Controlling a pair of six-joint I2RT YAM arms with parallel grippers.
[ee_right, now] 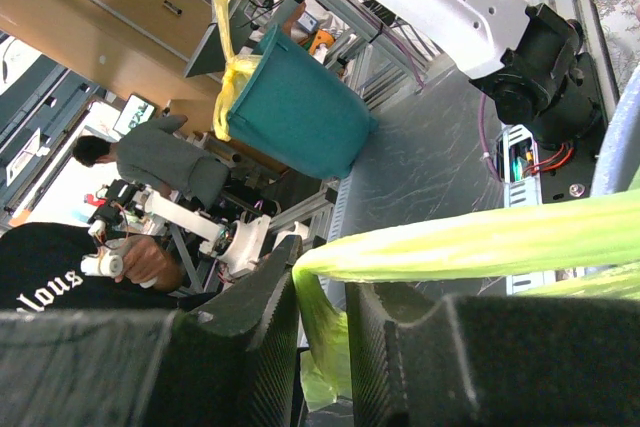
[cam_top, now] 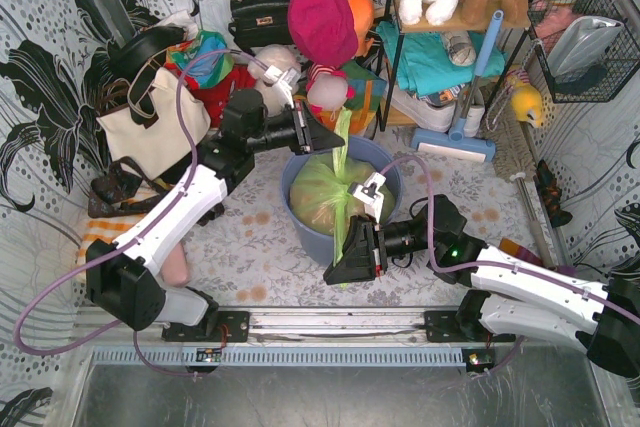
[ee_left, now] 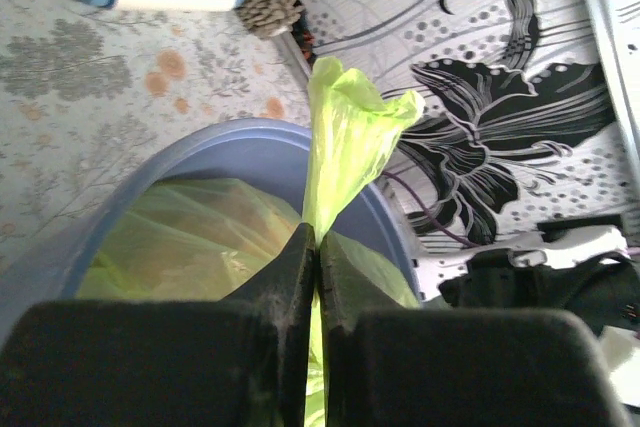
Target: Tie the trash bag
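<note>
Bag [cam_top: 322,197] down in the bin [cam_top: 300,239] at mid-worktop [cam_top: 240,259], brown paper [cam_top: 316,213] showing through. Left tool [cam_top: 328,137] over the bin's far rim, nipped almost shut on the far strip [ee_left: 345,137], free end flaring past the tips. Right tool [cam_top: 350,253] at the near rim, narrow as well, clamped on the near strip [ee_right: 480,242]. Likely to go wrong: thin film sliding out of either pinch under more pull, with so little plastic between the pads; tearing at a strip's root if yanked apart rather than crossed; lifting the whole bag, or tipping the bin, if hauled upward; knocking one tool against the other when crossing in so tight a space. Hard to make out: strips meet in a tight gather at the middle of the bag, but cannot tell whether it is a knot or only a crossing; depth of bite hidden in both wrist views; bag's lower half out of sight inside the bin; right wrist view mostly looking off past the worktop.
</note>
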